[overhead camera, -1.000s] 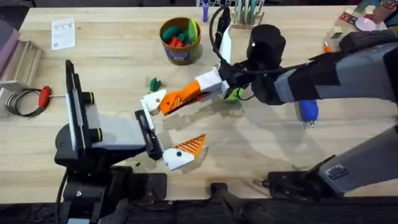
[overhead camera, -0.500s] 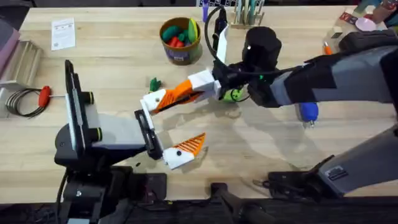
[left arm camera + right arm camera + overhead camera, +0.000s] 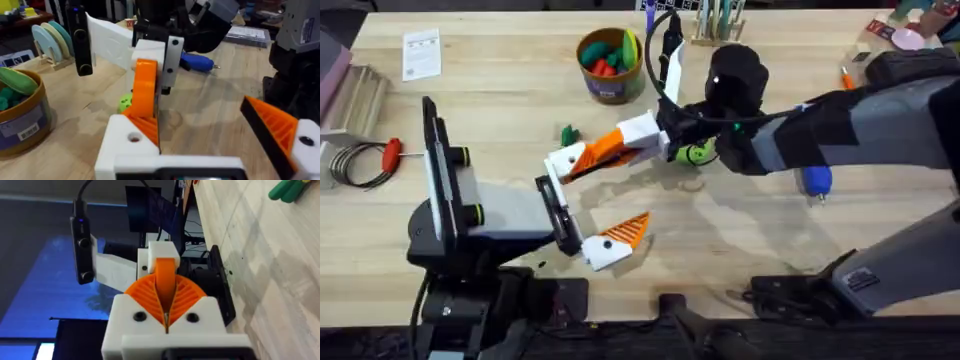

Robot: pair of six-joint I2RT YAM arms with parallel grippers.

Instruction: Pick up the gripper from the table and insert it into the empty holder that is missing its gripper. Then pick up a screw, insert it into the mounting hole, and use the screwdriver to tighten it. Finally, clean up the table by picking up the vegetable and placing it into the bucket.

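A container stands on the table point(image 3: 470, 90): the bucket point(image 3: 610, 88), far from the arms' bases. It holds a heap of toys point(image 3: 605, 55), red, orange and green, which reach up to its rim. In the left wrist view, green toys point(image 3: 15, 82) show above the bucket's wall point(image 3: 25, 127), which carries a purple label.

The vegetable point(image 3: 569, 134) lies on the bare wood between the bucket and the holder point(image 3: 565, 161), apart from both.

The right gripper point(image 3: 632, 140) reaches across the middle. Its fingers are closed on the orange gripper point(image 3: 603, 152) and grip it at its upper end. The orange gripper slants down to the holder, and its lower end touches the white block. In the right wrist view, it stands upright between the ribbed pads point(image 3: 187, 297). How far it sits in the holder, I cannot tell.

The left gripper point(image 3: 595, 200) is spread wide and grasps nothing. Its one fitted finger point(image 3: 617, 241) lies well apart from the holder.

A green disc point(image 3: 697, 152) rests just beside the right wrist. The screwdriver point(image 3: 817, 180) lies on the table to the right, partly under the right arm. A red-handled screwdriver point(image 3: 392, 153) sits at the left edge beside a coil of wire point(image 3: 350, 165).
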